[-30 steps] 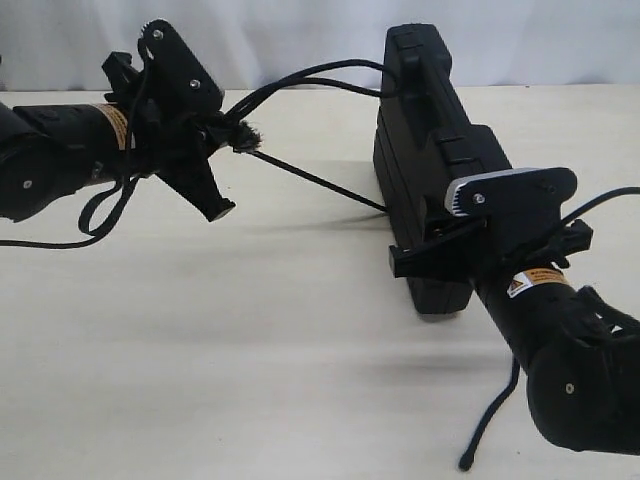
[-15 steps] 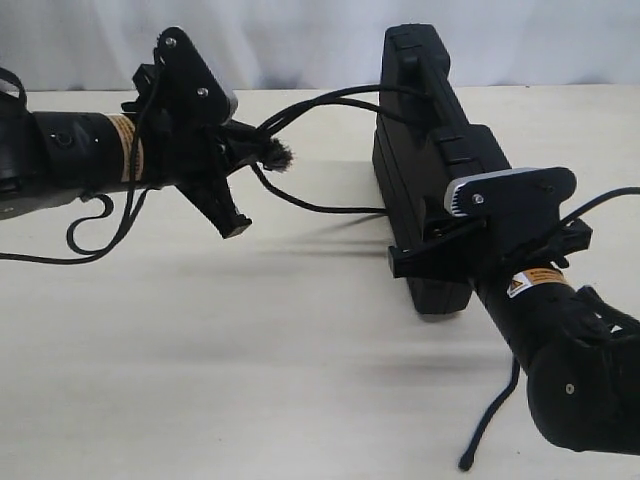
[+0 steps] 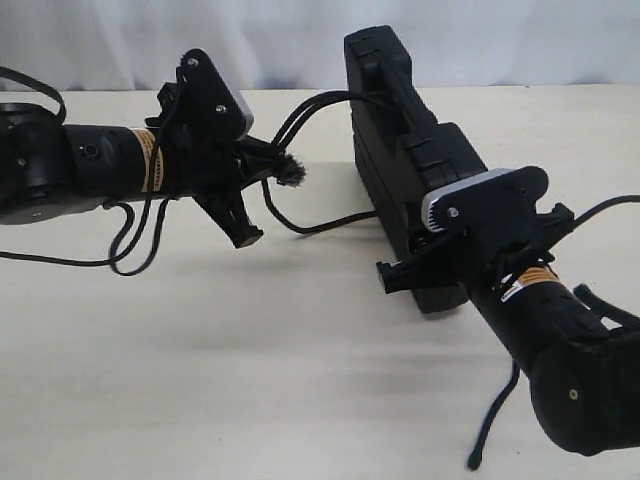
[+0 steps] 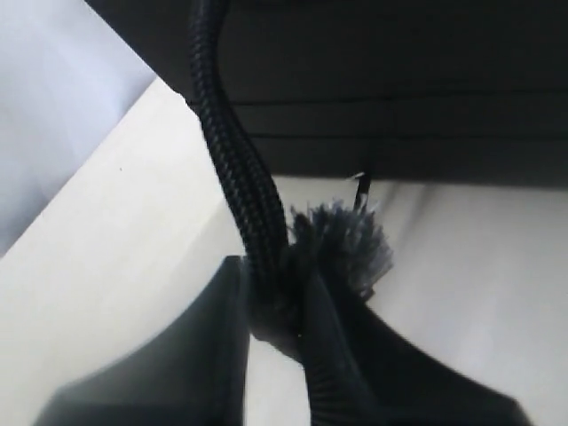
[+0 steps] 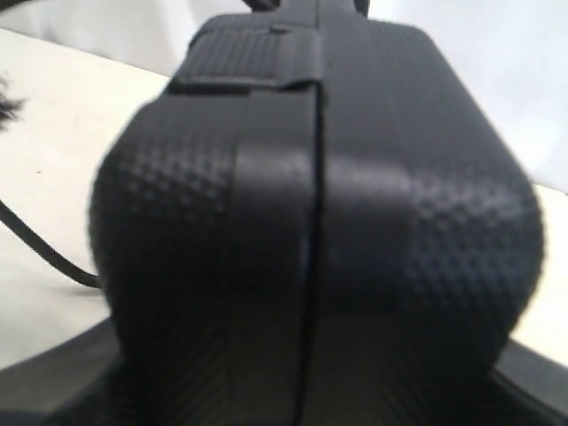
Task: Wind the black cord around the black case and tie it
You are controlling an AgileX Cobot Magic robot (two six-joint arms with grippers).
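Left claw (image 3: 250, 170) clamped on black cord (image 4: 240, 169) beside its frayed end. Right claw (image 3: 440, 235) clamped across black case (image 3: 385, 110), standing on edge on desk (image 3: 250, 350).

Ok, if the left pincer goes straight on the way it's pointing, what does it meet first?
Probably the black case, on its broad side. The left pincer, shut on the black cord by its frayed end, points at it, with only cord strands between. Depth is unclear.

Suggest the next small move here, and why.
Probably the left gripper, its jaws shut on the braided black cord near its frayed end, should move in toward the flat black plastic case: the cord isn't tied round it yet, while the right gripper holds the case up on edge.
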